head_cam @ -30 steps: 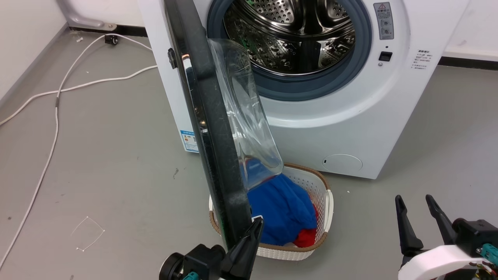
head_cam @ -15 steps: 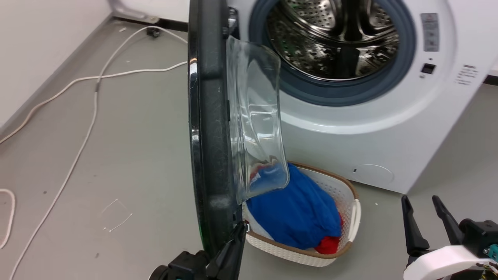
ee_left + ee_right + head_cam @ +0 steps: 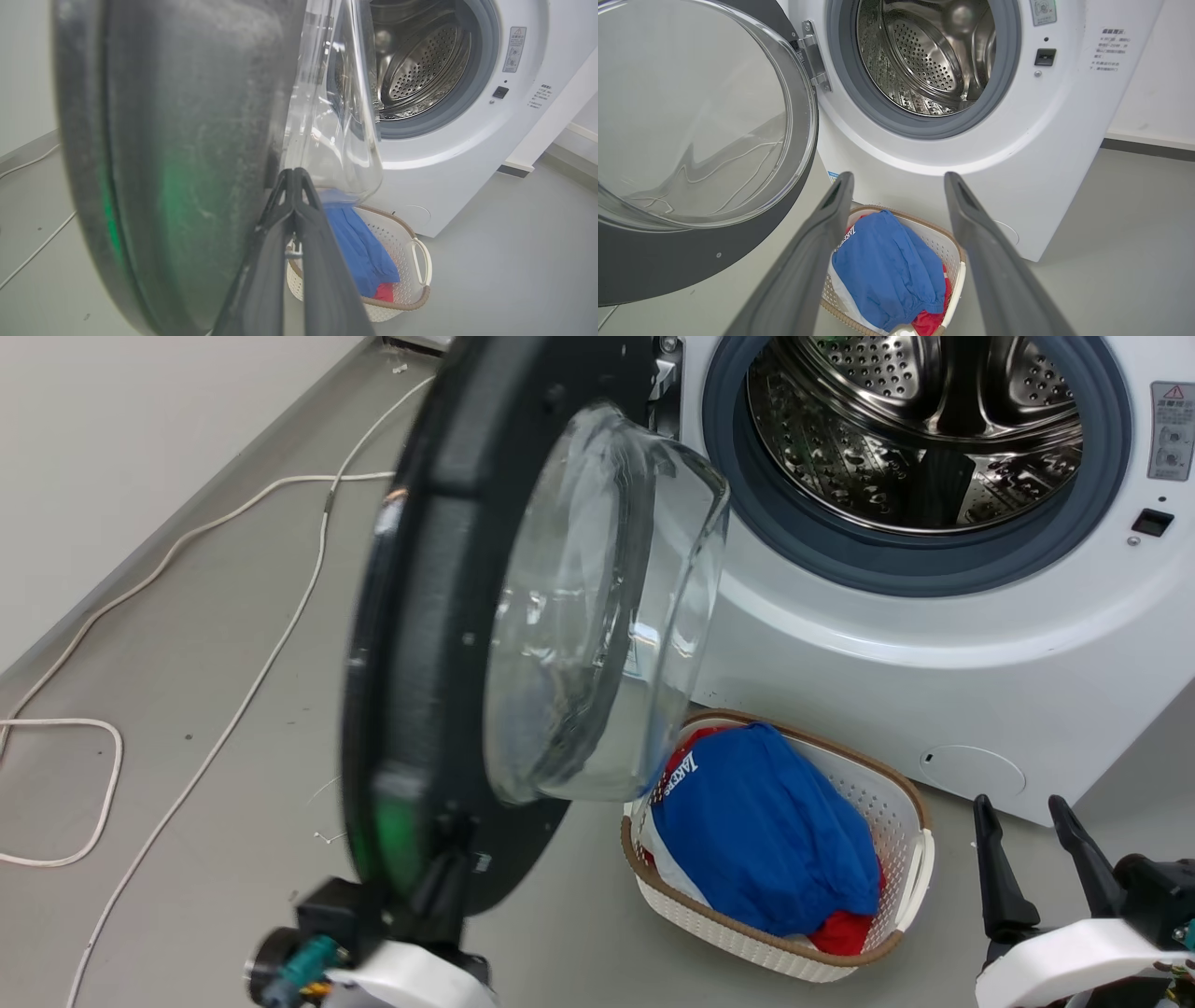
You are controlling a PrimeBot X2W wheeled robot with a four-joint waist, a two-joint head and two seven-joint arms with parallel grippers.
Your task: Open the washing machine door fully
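The washing machine (image 3: 934,663) stands with its steel drum (image 3: 924,420) uncovered. Its door (image 3: 420,616), a black disc with a clear glass bowl (image 3: 588,635), hangs swung out to the left on its hinge. My left gripper (image 3: 453,859) is shut, and its fingers rest against the door's lower inner edge. In the left wrist view the two fingertips (image 3: 295,171) meet beside the door (image 3: 187,140), just under the glass. My right gripper (image 3: 1018,803) is open low on the right, apart from the machine. In the right wrist view the right gripper (image 3: 899,177) points at the machine (image 3: 1017,140), with the door (image 3: 691,266) at the left.
A white basket (image 3: 896,793) holding blue and red clothes sits on the floor in front of the machine, below the door. White cables (image 3: 233,700) trail over the grey floor on the left. A pale wall (image 3: 112,448) runs along the far left.
The door has swung further out to the left and now shows its inner face. My left gripper went with it. The head camera has turned, shifting the picture. My right gripper has moved a little too.
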